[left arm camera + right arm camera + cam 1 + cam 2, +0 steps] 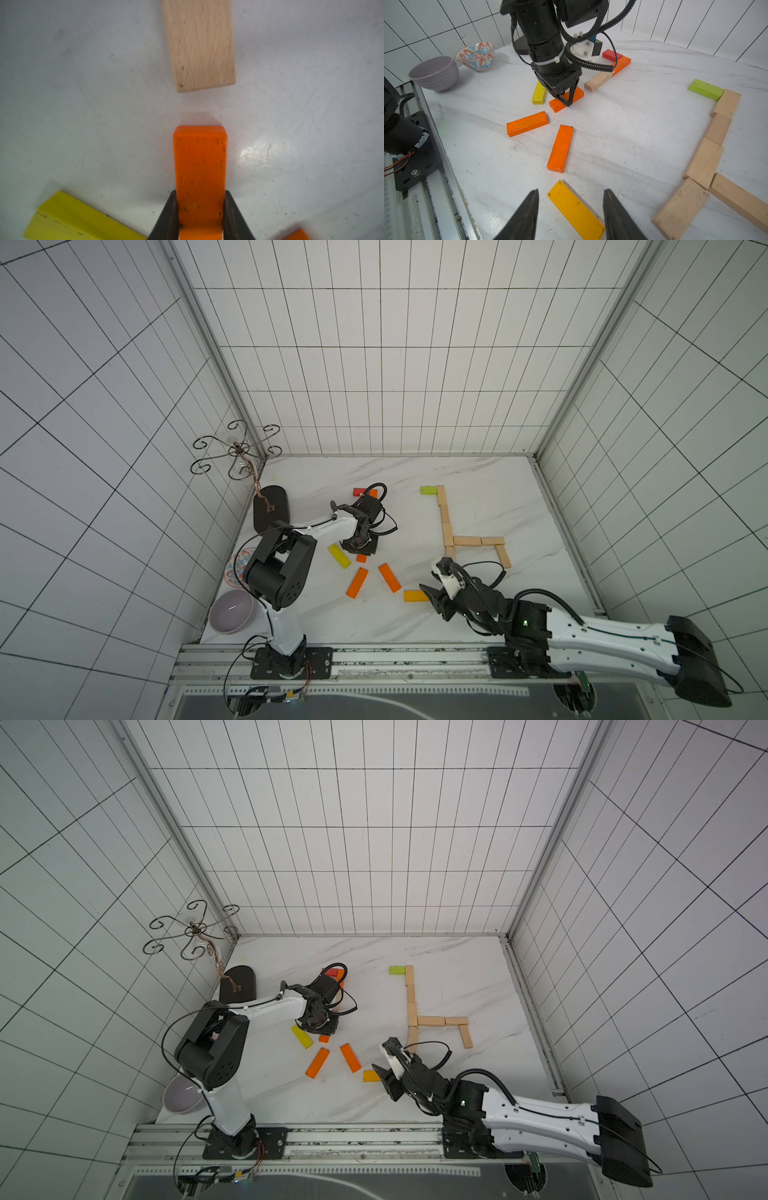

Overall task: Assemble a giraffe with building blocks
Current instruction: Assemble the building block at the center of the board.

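You had the orange block (200,166) pinched around its middle by your left gripper (200,193), a finger pressed on each long side. It sat low on the left part of the counter (415,626). A pale wood block (200,45) lay right ahead of its far end, with a small gap between. A yellow block (72,220) lay just beside it. A second orange block (527,123) and a third orange block (560,148) lay flat between your two arms. Your right gripper (571,191) was spread, with a golden block (575,209) between its fingers, not squeezed. On the right, the pale block figure (444,514) lay flat, a lime green block (428,489) touching its far end. A grey bowl (433,72) and a patterned bowl (475,56) stood by the left edge.
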